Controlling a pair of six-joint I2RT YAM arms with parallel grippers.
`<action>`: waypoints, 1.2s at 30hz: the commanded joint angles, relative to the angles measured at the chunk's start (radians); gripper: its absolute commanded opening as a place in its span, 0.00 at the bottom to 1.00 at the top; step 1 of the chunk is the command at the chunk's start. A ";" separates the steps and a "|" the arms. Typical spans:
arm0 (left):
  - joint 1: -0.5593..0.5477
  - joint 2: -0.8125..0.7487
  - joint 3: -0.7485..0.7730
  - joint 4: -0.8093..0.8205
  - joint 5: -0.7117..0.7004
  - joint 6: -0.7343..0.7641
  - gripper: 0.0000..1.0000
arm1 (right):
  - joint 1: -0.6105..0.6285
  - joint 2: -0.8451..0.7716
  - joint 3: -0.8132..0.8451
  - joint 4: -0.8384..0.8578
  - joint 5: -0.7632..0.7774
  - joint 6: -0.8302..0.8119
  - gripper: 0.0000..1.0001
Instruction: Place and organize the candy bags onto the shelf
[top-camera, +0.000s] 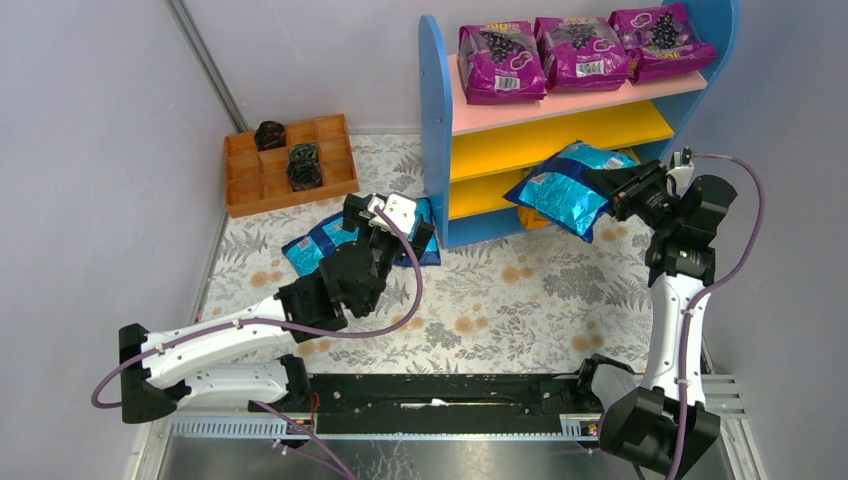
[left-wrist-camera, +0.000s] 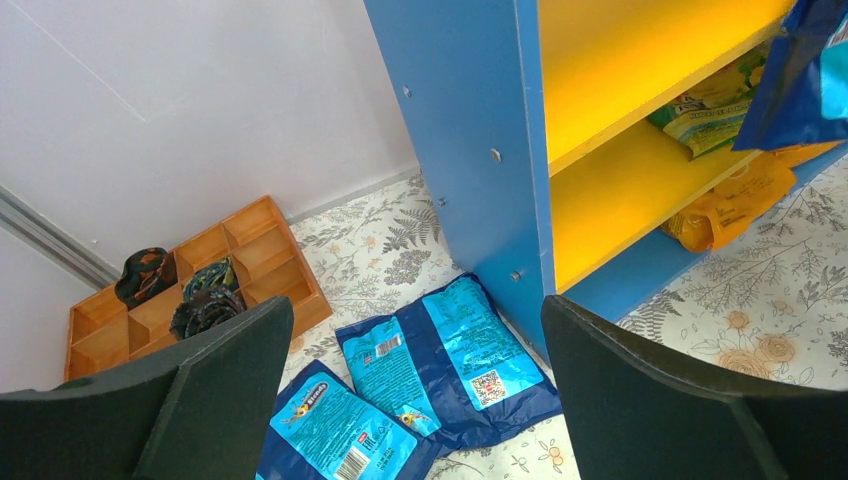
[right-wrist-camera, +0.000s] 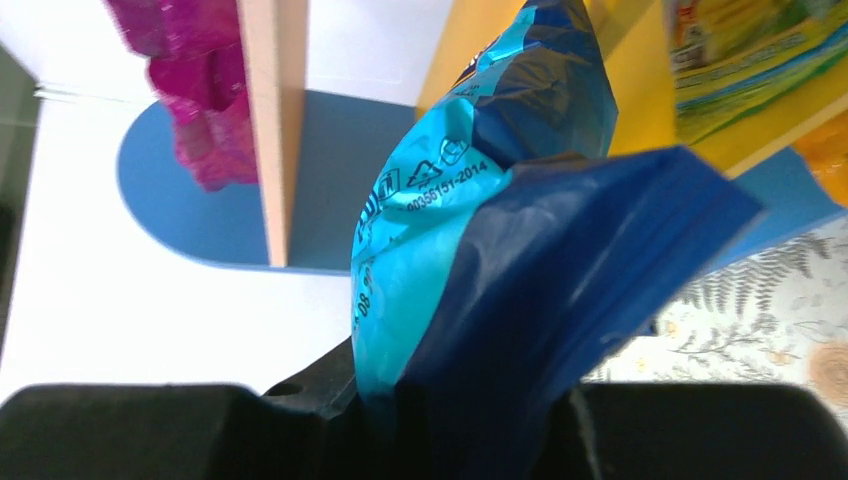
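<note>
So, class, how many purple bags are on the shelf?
3, side by side on the pink top board: left bag, middle bag, right bag. More could be hidden behind them.

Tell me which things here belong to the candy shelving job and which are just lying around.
Job: blue bag in the right gripper; blue bags on the table; orange bag and green bag inside the shelf; purple bags on the top board.
Lying about: orange tray with dark bundles.
</note>
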 joint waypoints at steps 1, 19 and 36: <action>0.001 -0.002 0.007 0.029 -0.011 0.009 0.99 | -0.019 -0.069 0.028 0.295 -0.170 0.194 0.08; 0.001 -0.001 0.034 -0.017 0.012 -0.018 0.99 | -0.021 0.050 -0.043 0.542 0.186 0.307 0.08; 0.001 -0.012 0.044 -0.045 0.064 -0.063 0.99 | -0.020 0.286 0.156 0.428 0.543 0.176 0.11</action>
